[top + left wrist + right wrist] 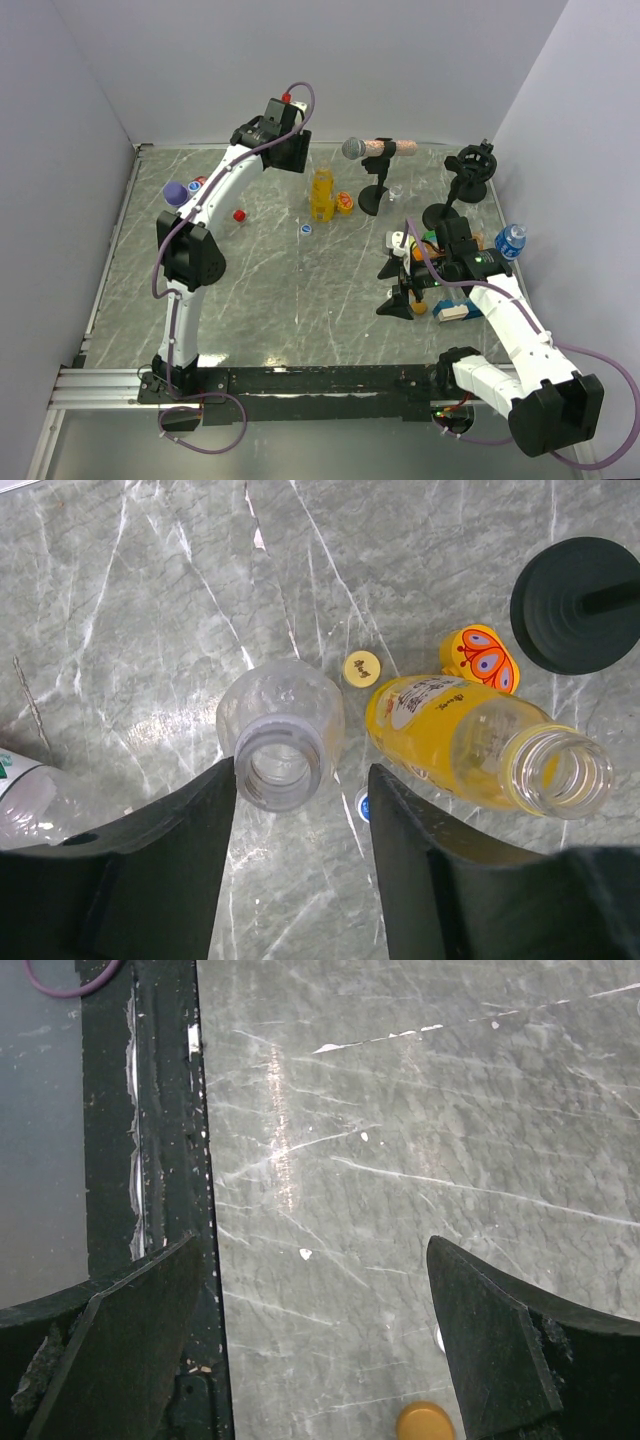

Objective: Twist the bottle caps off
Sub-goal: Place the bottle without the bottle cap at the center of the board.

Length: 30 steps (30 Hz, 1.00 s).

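The left jaws stand part-way apart over the far side of the desk (150, 600). Between them is the bare, capless neck of an upright clear bottle (280, 765). One finger (190, 870) sits at the neck's edge and the other (420, 870) stands clear of it, so nothing is gripped. From overhead this bottle is lost under the left wrist.

Just beside it stands the yellow juice bottle (440, 730), also with an open mouth. A pale yellow cap (362, 668) lies on the desk between the two bottles. A blue cap (362, 804) shows only as a sliver past one finger. A small red cap (239, 214) lies well apart, by the left arm.

At the wrist view's lower left, a second clear bottle (30, 800) is cut off by the frame. Its top cannot be seen.

A butterfly-printed piece (483, 658) lies by the juice bottle. Next to it is a black stand base (580, 600), clipped at the edge.

The right jaws are spread wide over bare desk beside the black rail (160, 1160) and hold nothing. An orange round piece (425, 1422) is half cut off below them. A small blue-labelled bottle (511, 240) stands far right, its cap too small to make out.
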{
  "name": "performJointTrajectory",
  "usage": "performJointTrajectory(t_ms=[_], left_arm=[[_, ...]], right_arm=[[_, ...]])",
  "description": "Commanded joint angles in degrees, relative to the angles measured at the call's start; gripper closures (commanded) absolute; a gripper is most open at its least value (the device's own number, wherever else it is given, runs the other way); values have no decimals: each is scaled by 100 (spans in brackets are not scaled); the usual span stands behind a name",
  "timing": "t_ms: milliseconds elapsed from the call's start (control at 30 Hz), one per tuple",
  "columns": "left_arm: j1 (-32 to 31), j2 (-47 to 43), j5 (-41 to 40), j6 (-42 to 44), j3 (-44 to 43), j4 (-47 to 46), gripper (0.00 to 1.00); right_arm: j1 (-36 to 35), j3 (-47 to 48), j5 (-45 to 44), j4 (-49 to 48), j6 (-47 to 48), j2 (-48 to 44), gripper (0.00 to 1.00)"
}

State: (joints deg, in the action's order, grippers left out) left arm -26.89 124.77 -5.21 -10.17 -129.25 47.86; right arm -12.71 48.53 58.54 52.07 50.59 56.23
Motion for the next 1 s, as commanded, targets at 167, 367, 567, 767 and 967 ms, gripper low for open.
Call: performJointTrajectory(t_ms=[167,367,567,767,967], left_arm=[[9,-181,12,-116,-355,-66,32],[9,-628,-225,-108,-110,-224,17],[9,-1410,-393,-107,277,-470,1],[17,-2622,-288,-152,1400,-1049,4],[9,-4169,-208,-186,3122,-1875,3]], right_arm=[[41,130,166,31,92,11,1],[41,130,149,31,100,29,1],[41,121,157,22,100,29,1],[41,113,131,5,92,20,1],[41,104,122,4,100,-24,1]])
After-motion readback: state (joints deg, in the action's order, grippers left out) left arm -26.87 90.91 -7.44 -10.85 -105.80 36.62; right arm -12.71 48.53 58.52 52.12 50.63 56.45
